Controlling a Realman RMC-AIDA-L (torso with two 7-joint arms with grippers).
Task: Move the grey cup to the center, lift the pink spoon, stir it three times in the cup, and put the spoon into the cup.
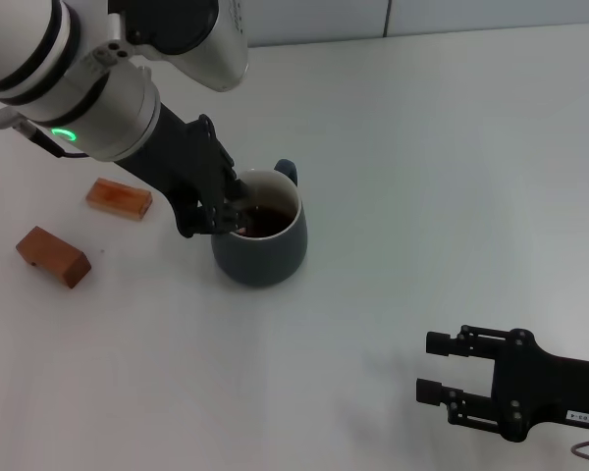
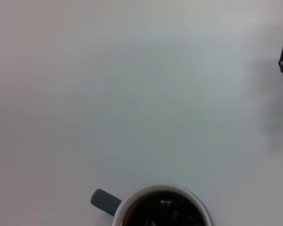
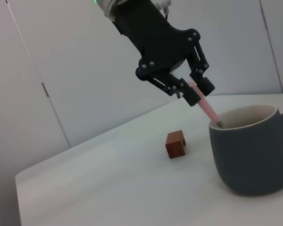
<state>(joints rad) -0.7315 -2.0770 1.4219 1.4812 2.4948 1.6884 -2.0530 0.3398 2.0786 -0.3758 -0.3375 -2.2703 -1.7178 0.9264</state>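
Observation:
The grey cup (image 1: 262, 249) stands on the white table near its middle, handle (image 1: 286, 169) pointing away from me. My left gripper (image 1: 232, 210) hangs over the cup's left rim, opening to let go of the pink spoon. In the right wrist view that gripper (image 3: 198, 92) is opening around the top of the pink spoon (image 3: 208, 108), which slants down into the cup (image 3: 251, 155); its bowl is hidden inside. The left wrist view shows the cup's rim (image 2: 163, 188) and handle (image 2: 105, 201). My right gripper (image 1: 434, 367) rests open near the table's front right, holding nothing.
Two brown wooden blocks lie left of the cup, one (image 1: 119, 198) nearer it and one (image 1: 52, 256) farther out; one block (image 3: 175, 143) also shows in the right wrist view. A grey wall (image 1: 422, 15) borders the table's far edge.

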